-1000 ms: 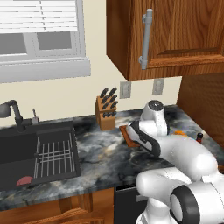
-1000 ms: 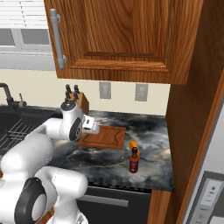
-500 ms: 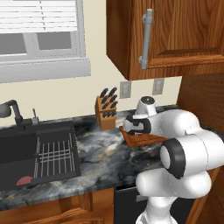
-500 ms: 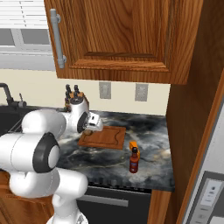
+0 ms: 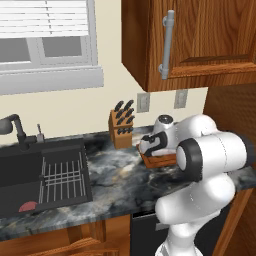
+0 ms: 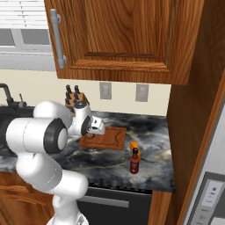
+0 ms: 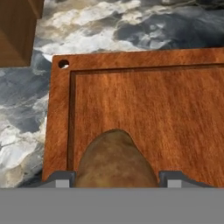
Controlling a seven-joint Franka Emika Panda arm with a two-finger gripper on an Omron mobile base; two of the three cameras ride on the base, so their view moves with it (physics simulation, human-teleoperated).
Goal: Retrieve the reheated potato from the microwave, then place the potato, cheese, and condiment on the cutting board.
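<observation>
The potato (image 7: 114,159), a tan-brown lump, sits between my gripper's (image 7: 117,179) finger tips, and the jaws are shut on its sides. Right under it lies the reddish-brown cutting board (image 7: 153,100), whose groove and corner hole show in the hand view. In the right base view my gripper (image 6: 97,128) hangs over the left end of the cutting board (image 6: 110,138). To the right of the board, on the counter, stand the dark red condiment (image 6: 135,161) and, just behind it, the orange cheese (image 6: 133,145). The microwave's silver-grey panel (image 6: 210,197) shows at the lower right.
A wooden knife block (image 5: 121,129) stands against the wall just left of the board. Farther left is the black sink (image 5: 45,175) with a drying rack. Wooden cabinets hang overhead, and a tall wooden panel closes the counter on the right.
The arm's elbow and upper links have swung up and forward. The hand has stayed over the board's left end with the potato still in it.
</observation>
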